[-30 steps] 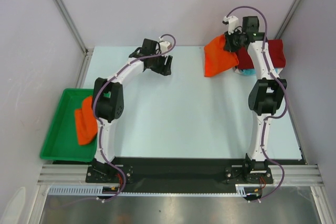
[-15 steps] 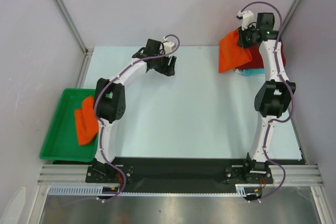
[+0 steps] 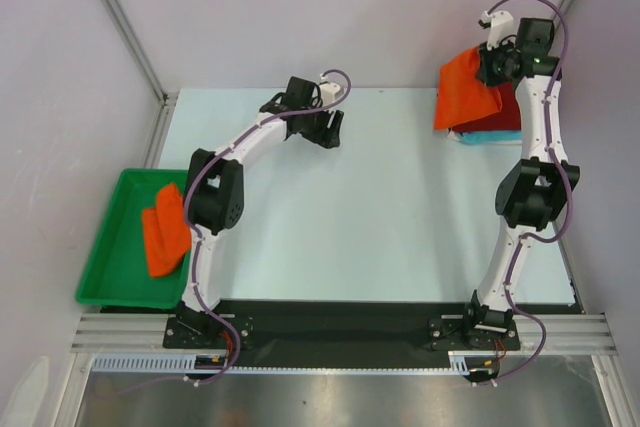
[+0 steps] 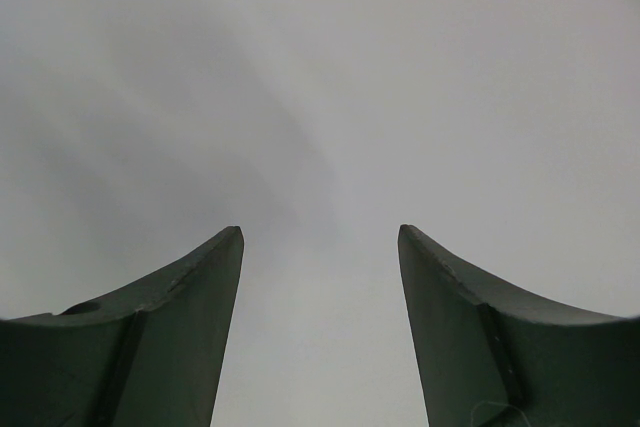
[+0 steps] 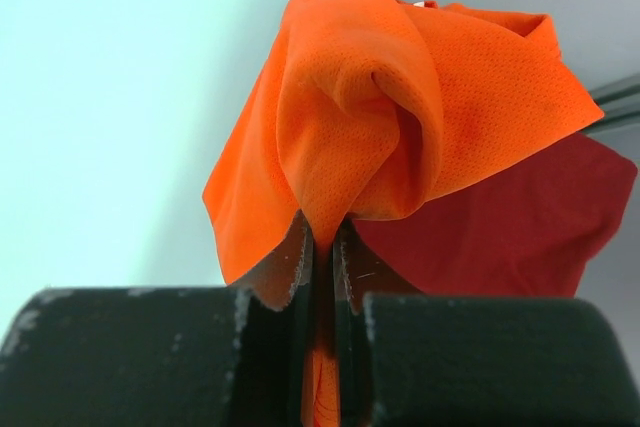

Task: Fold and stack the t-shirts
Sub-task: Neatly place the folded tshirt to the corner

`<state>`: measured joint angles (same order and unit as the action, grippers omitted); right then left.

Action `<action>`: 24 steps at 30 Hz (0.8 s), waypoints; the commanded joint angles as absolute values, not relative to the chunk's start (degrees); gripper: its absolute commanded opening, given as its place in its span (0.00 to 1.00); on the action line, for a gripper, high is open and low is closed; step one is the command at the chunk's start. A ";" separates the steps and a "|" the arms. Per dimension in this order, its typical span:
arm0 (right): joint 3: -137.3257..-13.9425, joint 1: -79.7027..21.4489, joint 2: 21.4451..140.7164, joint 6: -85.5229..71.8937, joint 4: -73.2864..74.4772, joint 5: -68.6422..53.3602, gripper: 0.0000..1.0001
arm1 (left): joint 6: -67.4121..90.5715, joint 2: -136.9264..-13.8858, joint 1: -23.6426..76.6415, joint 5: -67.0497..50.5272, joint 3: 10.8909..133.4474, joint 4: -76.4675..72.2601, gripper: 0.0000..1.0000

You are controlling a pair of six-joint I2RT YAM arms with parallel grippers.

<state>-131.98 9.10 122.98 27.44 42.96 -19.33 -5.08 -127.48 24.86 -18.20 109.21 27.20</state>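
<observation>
My right gripper (image 3: 493, 71) is shut on an orange t-shirt (image 3: 466, 94) and holds it hanging above the far right corner of the table; in the right wrist view the orange t-shirt (image 5: 400, 107) bunches out from between the closed fingers (image 5: 298, 247). Under it lie a dark red t-shirt (image 5: 510, 227) and a turquoise t-shirt (image 3: 488, 135). My left gripper (image 3: 335, 129) is open and empty over the far middle of the table; its wrist view shows only its fingers (image 4: 190, 297) and bare surface. A folded orange t-shirt (image 3: 165, 229) lies in the green tray (image 3: 110, 257).
The green tray sits at the table's front left corner. Grey walls and metal frame posts (image 3: 120, 22) close in the back and sides. The right arm reaches up tall along the right edge.
My right gripper has carried the orange t-shirt rightward and back, from left of the red shirt to over the pile. My left gripper has shifted slightly right.
</observation>
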 commanded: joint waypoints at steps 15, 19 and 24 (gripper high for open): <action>-135.87 13.44 128.05 27.77 38.85 -16.00 0.00 | -7.73 -125.60 25.22 -16.09 108.81 26.46 0.70; -137.63 14.15 129.98 28.39 37.88 -14.68 0.00 | -7.91 -124.63 25.22 -16.00 107.23 26.46 0.70; -139.22 15.64 132.53 27.95 36.04 -11.87 0.00 | -7.82 -124.10 25.31 -16.44 106.09 26.54 0.70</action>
